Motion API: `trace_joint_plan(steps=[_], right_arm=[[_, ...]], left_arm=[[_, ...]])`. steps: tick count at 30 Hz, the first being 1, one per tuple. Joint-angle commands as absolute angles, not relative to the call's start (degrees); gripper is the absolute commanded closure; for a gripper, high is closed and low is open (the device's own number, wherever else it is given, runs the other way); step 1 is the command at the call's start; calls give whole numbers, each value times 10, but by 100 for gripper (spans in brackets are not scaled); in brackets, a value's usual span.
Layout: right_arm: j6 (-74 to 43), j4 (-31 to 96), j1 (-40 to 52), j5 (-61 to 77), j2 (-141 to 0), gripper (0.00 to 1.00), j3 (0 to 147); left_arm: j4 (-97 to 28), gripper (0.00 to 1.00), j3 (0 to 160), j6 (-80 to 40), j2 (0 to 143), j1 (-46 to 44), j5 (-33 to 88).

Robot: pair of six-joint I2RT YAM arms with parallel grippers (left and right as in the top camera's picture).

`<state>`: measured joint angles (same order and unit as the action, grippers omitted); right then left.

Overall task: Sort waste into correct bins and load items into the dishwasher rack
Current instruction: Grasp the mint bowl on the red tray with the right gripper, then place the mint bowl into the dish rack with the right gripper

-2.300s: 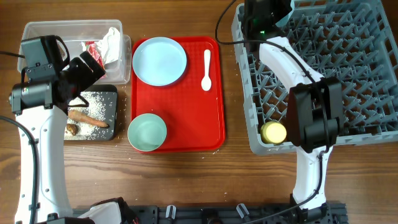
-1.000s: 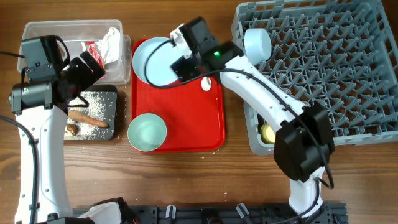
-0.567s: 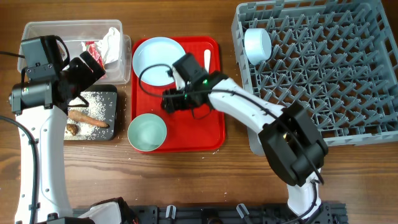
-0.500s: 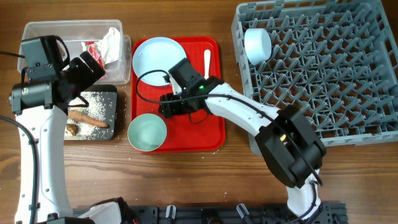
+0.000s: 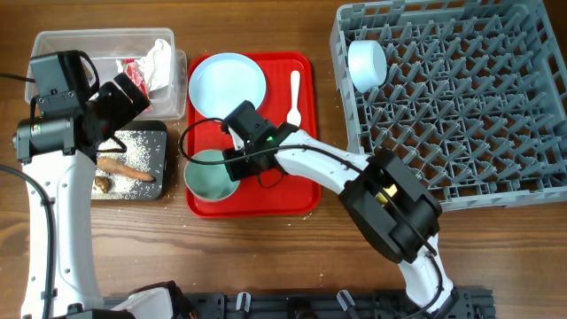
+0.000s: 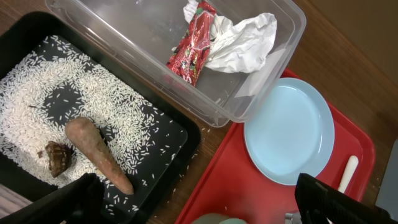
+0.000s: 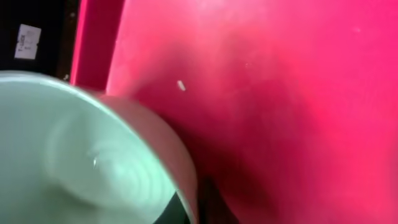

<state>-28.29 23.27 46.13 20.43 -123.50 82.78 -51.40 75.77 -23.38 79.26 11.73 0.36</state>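
Green bowl (image 5: 207, 182) on red tray (image 5: 266, 199); right tool (image 5: 230, 165) at rim

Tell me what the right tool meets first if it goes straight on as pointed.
Probably the rim of the round pale green bowl, right ahead of the right tool; depth unclear.

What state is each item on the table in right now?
pale green bowl: upright, empty, on the red tray
plate: flat, empty
white bowl: on its side in the rack
clear tub: holds wrapper and tissue
left end effector: open, empty
right end effector: at the bowl's rim, grip unclear
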Motion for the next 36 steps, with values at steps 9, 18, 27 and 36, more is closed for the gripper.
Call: trace_joint_plan(steps=[9,18,27,36], right_arm=[[-221,308,262,52,-972,96,844],[-98,455,194,-550,-847,96,839],[60,485,198,-668,-1024,96,836],[15,504,234,-620,-1060,96,835]], left_arm=[[-513,0,765,-227,789,116,6],[-513,0,765,-227,789,116,6],[-513,0,765,-227,789,116,6],[-513,0,765,-227,789,116,6]])
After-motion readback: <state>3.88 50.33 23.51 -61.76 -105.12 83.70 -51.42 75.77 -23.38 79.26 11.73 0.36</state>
